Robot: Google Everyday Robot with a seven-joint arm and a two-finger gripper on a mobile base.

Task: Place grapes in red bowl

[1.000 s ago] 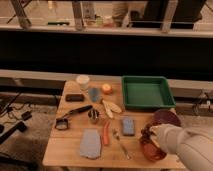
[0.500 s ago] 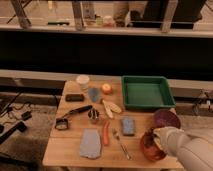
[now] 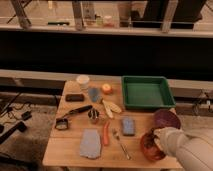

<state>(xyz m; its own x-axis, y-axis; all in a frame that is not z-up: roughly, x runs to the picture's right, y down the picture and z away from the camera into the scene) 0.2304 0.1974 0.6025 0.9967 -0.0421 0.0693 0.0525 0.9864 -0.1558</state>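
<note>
Hovering gripper [image 3: 156, 138] over red bowl [image 3: 151, 146], lower right; grip state we cannot tell, grapes hidden. We release low, centred, clear of purple bowl [image 3: 167, 119].

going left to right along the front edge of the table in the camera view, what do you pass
Grey-blue cloth → carrot → fork → red bowl, where the arm's gripper reaches over the rim. The purple bowl sits just behind the red one.

Green tray [image 3: 146, 91], purple bowl [image 3: 167, 119], carrot [image 3: 106, 133].
</note>
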